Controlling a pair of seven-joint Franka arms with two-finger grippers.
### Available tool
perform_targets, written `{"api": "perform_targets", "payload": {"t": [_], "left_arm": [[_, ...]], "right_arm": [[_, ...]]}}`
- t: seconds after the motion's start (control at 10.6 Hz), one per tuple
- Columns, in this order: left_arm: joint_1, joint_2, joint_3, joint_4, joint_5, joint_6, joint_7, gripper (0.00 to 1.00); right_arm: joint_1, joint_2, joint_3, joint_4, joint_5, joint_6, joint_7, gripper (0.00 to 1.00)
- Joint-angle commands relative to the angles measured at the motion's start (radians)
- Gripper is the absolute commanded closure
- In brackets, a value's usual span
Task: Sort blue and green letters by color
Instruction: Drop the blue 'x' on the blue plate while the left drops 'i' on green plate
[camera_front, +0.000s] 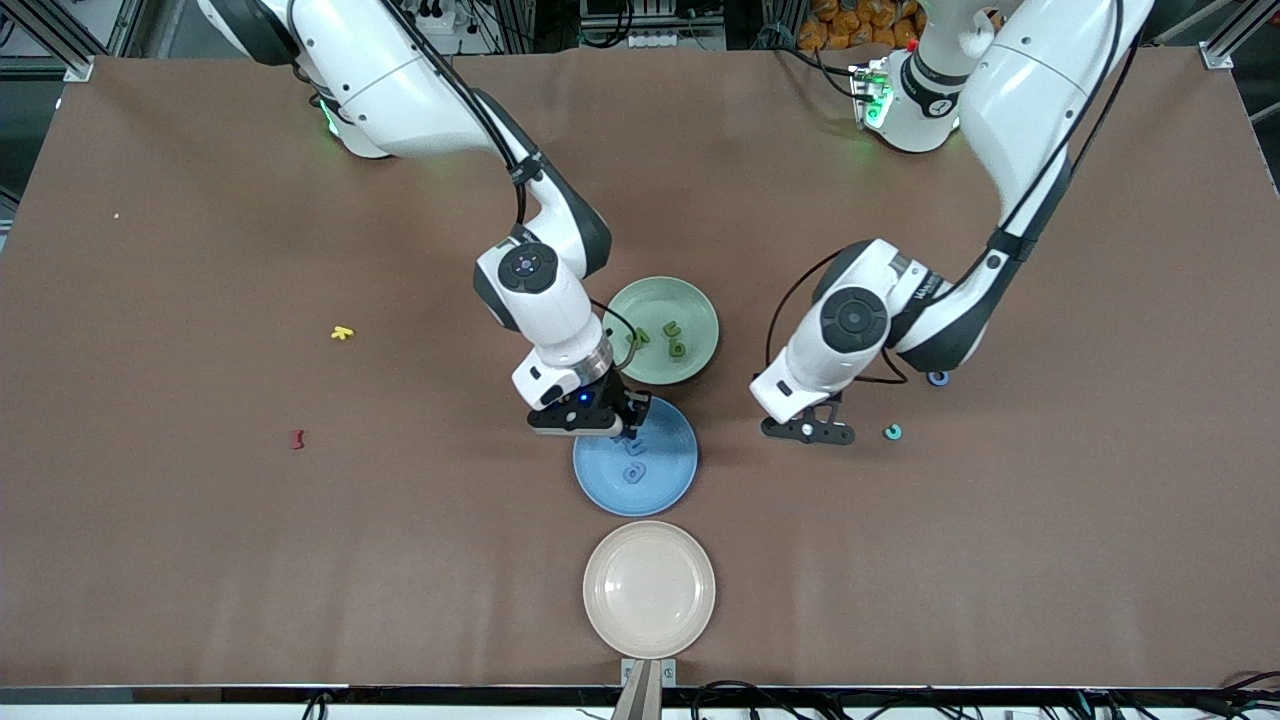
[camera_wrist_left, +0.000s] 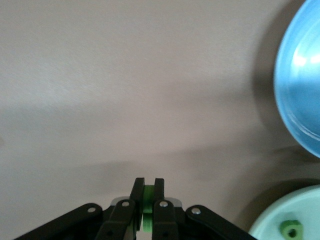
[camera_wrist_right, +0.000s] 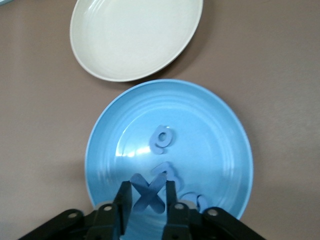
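Right wrist view shows the right gripper (camera_wrist_right: 146, 196) over the blue plate (camera_wrist_right: 220, 130), its fingers narrowly around a blue X letter (camera_wrist_right: 148, 192) above other blue letters (camera_wrist_right: 163, 138), while the left gripper (camera_wrist_left: 148, 192) pinches a green letter (camera_wrist_left: 148, 205) over the table (camera_wrist_left: 125, 75).

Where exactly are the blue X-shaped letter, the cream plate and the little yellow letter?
blue X-shaped letter (camera_wrist_right: 148, 192): right wrist view, where its strokes cross.
cream plate (camera_front: 600, 590): front view, its rim.
yellow letter (camera_front: 342, 333): front view, its middle.
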Motion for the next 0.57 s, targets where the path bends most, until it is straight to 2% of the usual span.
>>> {"api": "perform_targets", "payload": {"t": [0.0,0.28,0.47], "left_arm": [[-0.067,0.005,0.011,0.028,-0.024,-0.023,-0.133,1.0],[-0.103,-0.001,0.007,0.027,-0.024,-0.024,-0.248,1.0],[-0.11,0.006,-0.018,0.027,-0.034,-0.023,-0.316,1.0]], "right_arm": [[0.012,0.022,-0.005,0.032,-0.012,-0.007,0.006,0.0],[-0.018,0.005,-0.005,0.02,-0.011,-0.022,-0.034,0.0],[-0.06,-0.019,-0.005,-0.004,-0.011,-0.1,-0.113,0.0]]}}
